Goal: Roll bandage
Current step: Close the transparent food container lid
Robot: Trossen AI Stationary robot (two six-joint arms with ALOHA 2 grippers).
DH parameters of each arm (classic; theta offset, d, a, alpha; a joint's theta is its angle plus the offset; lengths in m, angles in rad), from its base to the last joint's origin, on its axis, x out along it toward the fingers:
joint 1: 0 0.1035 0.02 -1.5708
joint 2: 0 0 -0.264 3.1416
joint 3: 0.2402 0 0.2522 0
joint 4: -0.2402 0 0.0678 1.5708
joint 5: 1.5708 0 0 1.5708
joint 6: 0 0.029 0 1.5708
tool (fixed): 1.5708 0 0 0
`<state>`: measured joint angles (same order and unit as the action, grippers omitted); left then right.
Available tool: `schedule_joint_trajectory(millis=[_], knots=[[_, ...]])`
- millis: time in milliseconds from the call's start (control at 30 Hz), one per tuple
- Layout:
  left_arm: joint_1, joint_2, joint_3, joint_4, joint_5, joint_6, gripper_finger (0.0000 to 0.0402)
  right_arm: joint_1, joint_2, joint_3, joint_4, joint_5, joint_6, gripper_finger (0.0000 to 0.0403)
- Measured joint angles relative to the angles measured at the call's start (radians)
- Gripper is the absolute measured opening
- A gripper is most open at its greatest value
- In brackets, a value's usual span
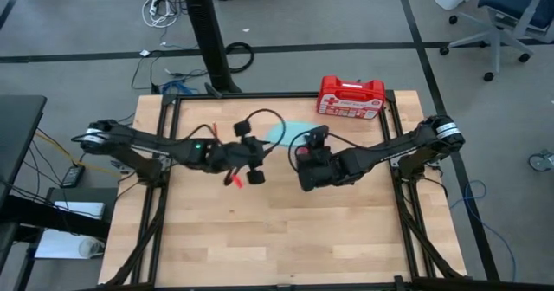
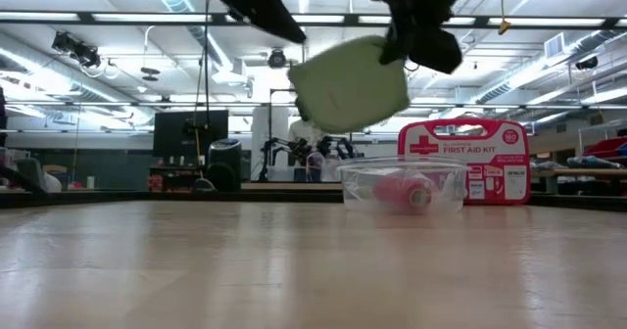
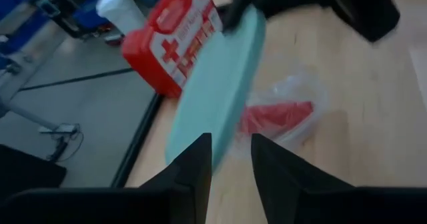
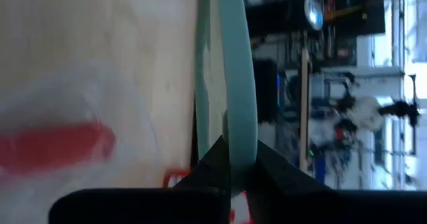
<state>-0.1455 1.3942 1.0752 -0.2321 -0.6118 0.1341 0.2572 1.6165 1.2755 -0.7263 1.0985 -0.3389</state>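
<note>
The bandage (image 2: 404, 191) is a red roll lying inside a clear plastic tub (image 2: 358, 177) on the table; it also shows in the left wrist view (image 3: 277, 114) and the right wrist view (image 4: 53, 144). A pale green lid (image 2: 348, 82) hangs tilted above the tub, and my right gripper (image 4: 238, 161) is shut on it. My left gripper (image 3: 230, 161) is open beside the lid's other edge (image 3: 200, 127), which stands just past its fingertips. I cannot tell whether the left fingers touch the lid. My right gripper pinches the lid's rim (image 4: 237, 141) between its two fingers, which come at it edge-on from the table's right side and slant downward. The lid is lifted clear of the tub and the table and is tilted on edge.
A red first-aid case (image 1: 351, 97) with white markings stands at the table's far right edge, just behind the tub. Bare wooden tabletop (image 1: 277, 230) fills the near half. Both arms (image 1: 156, 144) (image 1: 407, 148) meet over the table's middle.
</note>
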Motion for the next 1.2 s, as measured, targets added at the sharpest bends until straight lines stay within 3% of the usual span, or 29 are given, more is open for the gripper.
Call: schedule_joint_trajectory(millis=[300, 433, 600, 800, 1200], knots=[[0.099, 0.146, -0.002, 0.139, 0.113, 0.068, 0.0111, -0.002, 0.001, -0.049, -0.389, 0.017, 0.399, 0.0024], [0.138, 0.156, 0.000, 0.205, 0.183, 0.062, 0.0111, -0.007, 0.001, -0.135, -0.367, 0.022, 0.436, 0.0026], [0.184, 0.159, 0.000, 0.230, 0.233, 0.008, 0.0111, -0.012, 0.001, -0.221, -0.322, 0.108, 0.502, 0.0026], [0.226, 0.203, -0.002, 0.238, 0.280, -0.015, 0.0111, -0.016, 0.001, -0.278, -0.143, 0.079, 0.417, 0.0027], [0.242, 0.228, -0.001, 0.229, 0.296, -0.010, 0.0111, 0.007, 0.001, -0.267, -0.132, 0.058, 0.425, 0.0028]])
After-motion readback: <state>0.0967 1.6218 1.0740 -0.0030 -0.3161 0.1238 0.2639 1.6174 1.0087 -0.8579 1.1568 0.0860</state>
